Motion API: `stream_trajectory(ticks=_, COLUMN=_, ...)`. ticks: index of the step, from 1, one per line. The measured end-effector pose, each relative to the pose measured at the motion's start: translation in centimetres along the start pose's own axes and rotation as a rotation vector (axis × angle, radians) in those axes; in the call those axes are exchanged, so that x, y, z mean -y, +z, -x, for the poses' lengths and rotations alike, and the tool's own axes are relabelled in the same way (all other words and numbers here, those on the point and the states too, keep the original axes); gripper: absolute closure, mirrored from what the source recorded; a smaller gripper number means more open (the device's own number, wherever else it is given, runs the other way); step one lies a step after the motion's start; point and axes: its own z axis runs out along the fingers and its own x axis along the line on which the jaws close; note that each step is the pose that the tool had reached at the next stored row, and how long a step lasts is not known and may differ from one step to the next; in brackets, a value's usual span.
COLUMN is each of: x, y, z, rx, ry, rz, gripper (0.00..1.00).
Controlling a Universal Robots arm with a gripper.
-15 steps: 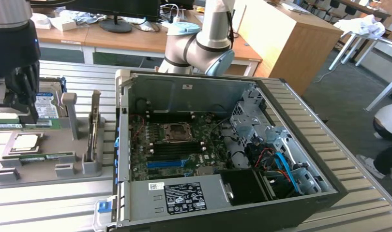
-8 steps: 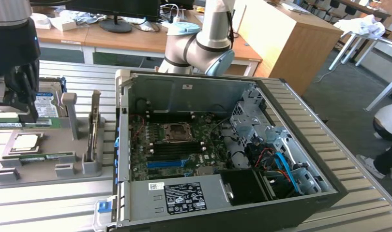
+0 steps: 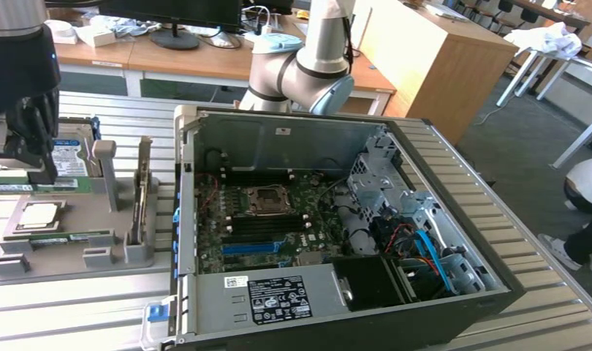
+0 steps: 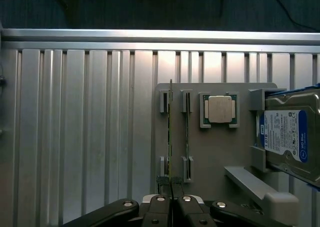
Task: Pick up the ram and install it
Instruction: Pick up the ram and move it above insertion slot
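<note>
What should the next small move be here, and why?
Probably carry the ram toward the open computer case, on the exterior view's right: the gripper is shut on it, and it appears lifted out of the grey holder tray.

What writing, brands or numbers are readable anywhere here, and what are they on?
Only the hard drive's large print reads for certain.
Hard drive, blue label: "WD Blue" and "1.0TB".
Power supply, black label and white sticker beside it: print too small to read.
Processor: no legible marks.
Ram: seen edge-on, no text on view.
</note>
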Motion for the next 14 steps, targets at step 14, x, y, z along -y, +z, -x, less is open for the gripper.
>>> stream_trajectory(ticks=14, x=0.01, y=-0.45, z=0.0, rx=0.0, ry=0.0, rz=0.0, gripper=0.88)
